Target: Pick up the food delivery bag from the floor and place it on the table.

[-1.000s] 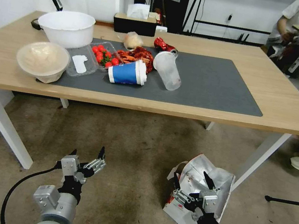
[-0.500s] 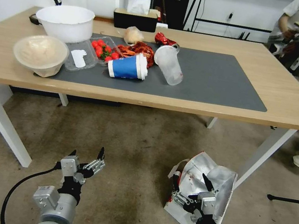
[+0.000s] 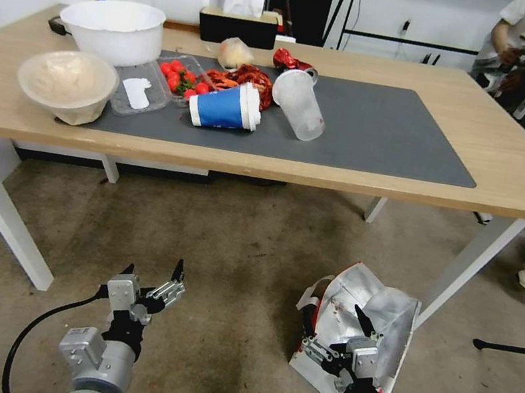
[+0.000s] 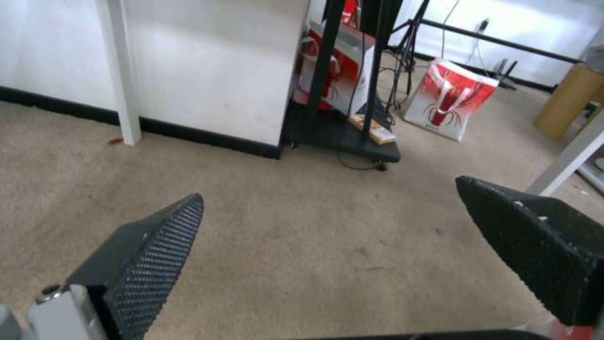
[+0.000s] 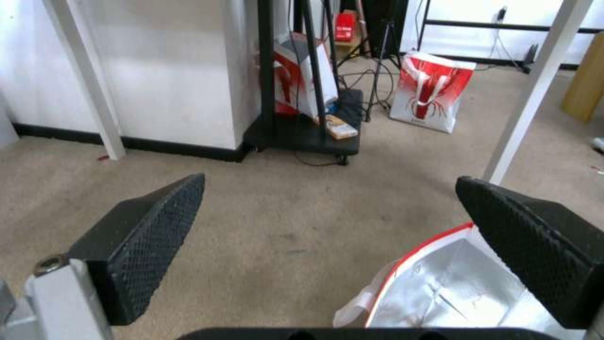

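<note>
As the head view has tilted since a second ago, you see the right gripper [image 3: 330,317] lower over the food delivery bag [image 3: 383,316] on the floor [image 3: 246,248], jaws wide, nothing held; left gripper [image 3: 154,272] idles, jaws wide.

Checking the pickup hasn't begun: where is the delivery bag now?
In the head view the delivery bag sits on the floor at the robot's right, beside the table leg, under the open right gripper.
</note>
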Controlling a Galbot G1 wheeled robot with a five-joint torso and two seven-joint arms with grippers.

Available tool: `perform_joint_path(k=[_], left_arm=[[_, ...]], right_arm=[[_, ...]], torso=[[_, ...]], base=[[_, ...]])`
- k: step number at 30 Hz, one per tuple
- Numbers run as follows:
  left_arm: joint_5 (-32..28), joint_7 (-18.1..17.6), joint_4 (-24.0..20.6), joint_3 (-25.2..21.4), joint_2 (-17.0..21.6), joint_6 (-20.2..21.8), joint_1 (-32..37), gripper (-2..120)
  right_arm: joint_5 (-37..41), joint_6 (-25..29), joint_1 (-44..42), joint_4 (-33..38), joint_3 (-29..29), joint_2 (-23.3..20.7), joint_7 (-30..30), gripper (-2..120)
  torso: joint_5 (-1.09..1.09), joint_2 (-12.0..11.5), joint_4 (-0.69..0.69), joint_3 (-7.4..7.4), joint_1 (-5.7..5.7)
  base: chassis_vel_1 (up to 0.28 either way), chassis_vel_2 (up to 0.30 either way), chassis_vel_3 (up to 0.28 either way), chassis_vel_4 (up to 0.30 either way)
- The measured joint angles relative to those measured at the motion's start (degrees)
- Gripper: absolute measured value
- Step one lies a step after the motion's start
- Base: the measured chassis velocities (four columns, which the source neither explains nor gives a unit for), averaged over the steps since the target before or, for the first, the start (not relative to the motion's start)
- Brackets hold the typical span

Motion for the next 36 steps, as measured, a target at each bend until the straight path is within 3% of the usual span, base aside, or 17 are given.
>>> perform_joint_path(k=[36], left_arm=[[0.4,0.2,0.3,-0.1,0.3,-0.2,-0.1,100]], right_arm=[[-0.2,0.8,0.0,-1.1,0.3,0.0,-0.4,100]], torso=[[0.00,-8.2,0.00,-5.73,-2.50]], base=[[0.000,0.000,0.000,0.000]])
